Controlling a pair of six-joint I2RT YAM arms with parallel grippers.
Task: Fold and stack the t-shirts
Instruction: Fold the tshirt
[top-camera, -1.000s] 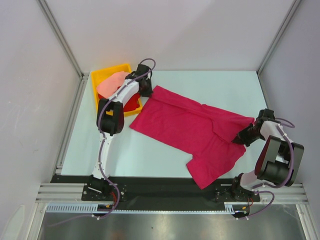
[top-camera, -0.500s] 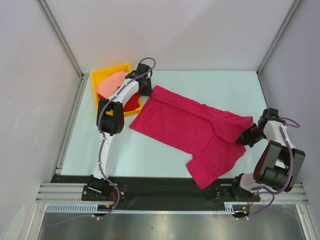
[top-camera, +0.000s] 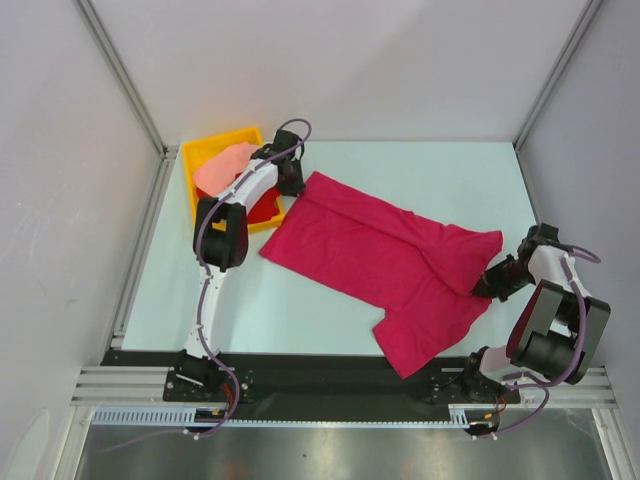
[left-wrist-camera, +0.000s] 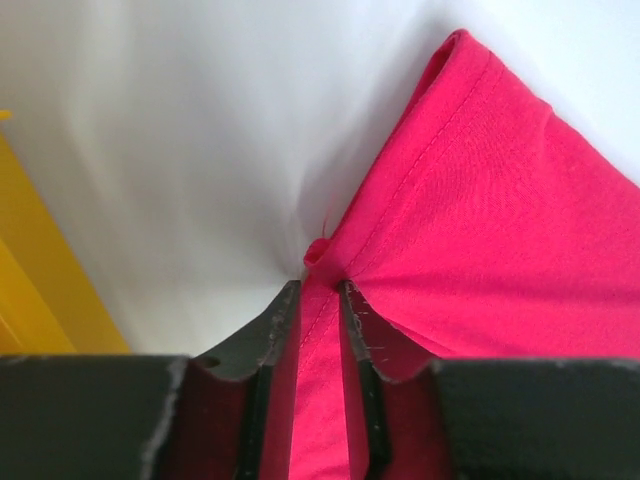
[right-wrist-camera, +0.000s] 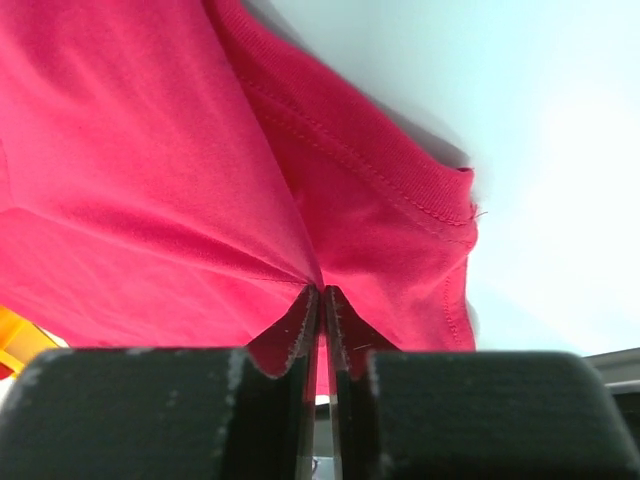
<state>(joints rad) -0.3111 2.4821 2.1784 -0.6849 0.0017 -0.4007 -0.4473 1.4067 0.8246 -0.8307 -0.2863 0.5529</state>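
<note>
A magenta-crimson t-shirt (top-camera: 380, 250) lies spread out on the pale table. My left gripper (top-camera: 292, 188) is at the shirt's far left corner. In the left wrist view that gripper (left-wrist-camera: 320, 285) is open a little, and the shirt's (left-wrist-camera: 480, 230) stitched hem runs through the gap. My right gripper (top-camera: 494, 279) is at the shirt's right edge. In the right wrist view it (right-wrist-camera: 322, 290) is shut on a pinch of the cloth (right-wrist-camera: 150, 150), and folds spread out from its tips. A pale salmon-pink t-shirt (top-camera: 222, 168) and a bright red t-shirt (top-camera: 265, 208) lie in the bin.
The yellow bin (top-camera: 215, 142) stands at the far left of the table, right beside my left gripper; its wall (left-wrist-camera: 40, 280) shows at the left of the left wrist view. Metal frame posts (top-camera: 120, 80) and white walls close the table in.
My right gripper has moved a little to the right and nearer, drawing the pinched fold of the shirt with it. The left arm has stayed in place.
</note>
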